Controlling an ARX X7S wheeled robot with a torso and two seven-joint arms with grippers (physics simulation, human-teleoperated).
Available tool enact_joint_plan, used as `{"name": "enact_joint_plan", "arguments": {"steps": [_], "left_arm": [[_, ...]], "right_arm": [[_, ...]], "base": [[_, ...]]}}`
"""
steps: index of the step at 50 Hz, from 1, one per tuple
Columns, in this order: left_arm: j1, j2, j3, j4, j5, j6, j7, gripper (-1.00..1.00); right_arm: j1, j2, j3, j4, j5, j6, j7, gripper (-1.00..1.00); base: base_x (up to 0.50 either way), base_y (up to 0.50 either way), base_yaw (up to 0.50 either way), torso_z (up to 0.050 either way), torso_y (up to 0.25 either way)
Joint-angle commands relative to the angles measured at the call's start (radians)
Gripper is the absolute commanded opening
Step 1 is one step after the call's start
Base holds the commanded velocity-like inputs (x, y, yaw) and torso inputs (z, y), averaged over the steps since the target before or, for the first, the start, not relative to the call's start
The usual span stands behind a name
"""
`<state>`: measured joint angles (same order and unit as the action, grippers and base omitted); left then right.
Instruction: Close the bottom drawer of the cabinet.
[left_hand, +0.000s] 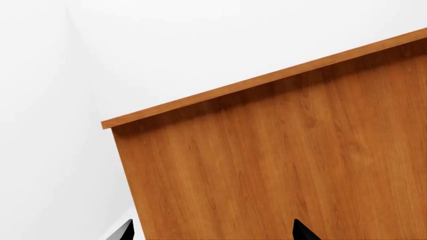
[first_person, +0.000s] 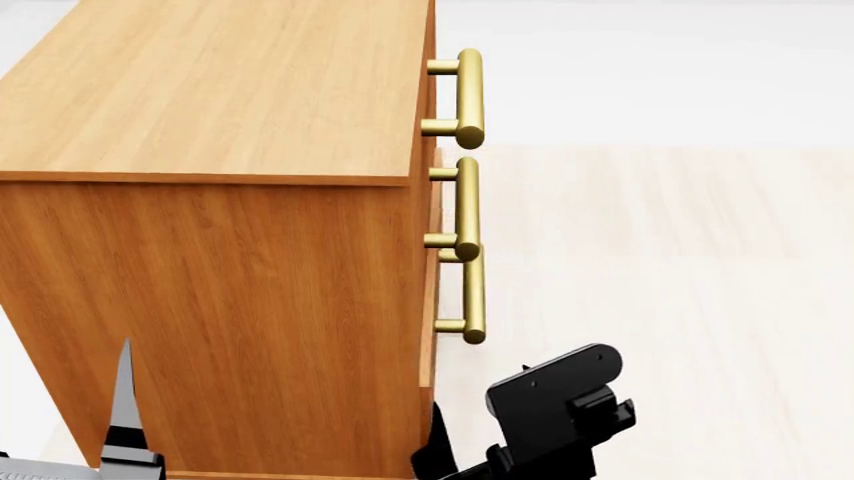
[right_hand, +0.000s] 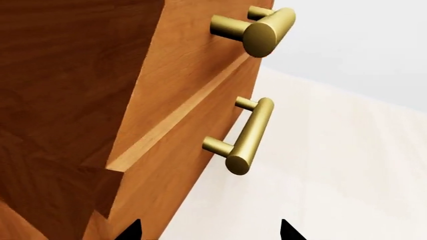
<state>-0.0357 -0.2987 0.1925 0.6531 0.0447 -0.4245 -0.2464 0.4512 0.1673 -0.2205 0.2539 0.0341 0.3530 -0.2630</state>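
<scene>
The orange-brown cabinet (first_person: 214, 300) is seen from its side, with three brass handles on its front at the right. The bottom drawer (first_person: 429, 345) stands out slightly past the cabinet's side; its brass bar handle (first_person: 474, 295) is the lowest. In the right wrist view the bottom drawer (right_hand: 180, 165) steps out beyond the drawer above, with its handle (right_hand: 244, 134) ahead. My right gripper (right_hand: 210, 231) is open and empty, low beside the drawer's front edge. My left gripper (left_hand: 213, 232) is open and empty, facing the cabinet's side panel (left_hand: 280, 165). One left finger (first_person: 127, 400) shows in the head view.
The middle handle (first_person: 467, 205) and top handle (first_person: 467, 95) are above. My right arm's black wrist (first_person: 554, 405) is close to the cabinet's front lower corner. Pale floor (first_person: 667, 300) lies in front of the drawers. A white wall (left_hand: 53, 100) is behind the cabinet.
</scene>
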Motion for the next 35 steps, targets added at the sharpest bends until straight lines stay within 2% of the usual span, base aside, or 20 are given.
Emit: {"name": "enact_joint_plan", "arguments": {"steps": [1,23,29,35], "left_arm": [[-0.001,-0.003,0.005,-0.004,-0.001,0.002,-0.005,1.0],[-0.003,-0.008,0.018,-0.012,0.002,0.006,-0.015,1.0],[-0.006,-0.009,0.017,-0.012,-0.002,0.007,-0.016,1.0],[-0.011,-0.019,-0.018,-0.011,-0.022,0.026,-0.018,1.0]], "right_arm": [[0.003,0.014,-0.027,-0.082,0.041,0.046,-0.051,1.0],[0.011,0.062,-0.036,-0.205,0.081,0.121,-0.103,1.0],[0.006,0.053,-0.026,-0.146,0.045,0.072,-0.037,1.0],[-0.039,0.048,0.056,-0.026,0.058,-0.09,0.037,1.0]], "base": [[0.0,0.0,0.0,0.0,0.0],[0.0,0.0,0.0,0.0,0.001],[0.0,0.0,0.0,0.0,0.0],[0.0,0.0,0.0,0.0,0.0]]}}
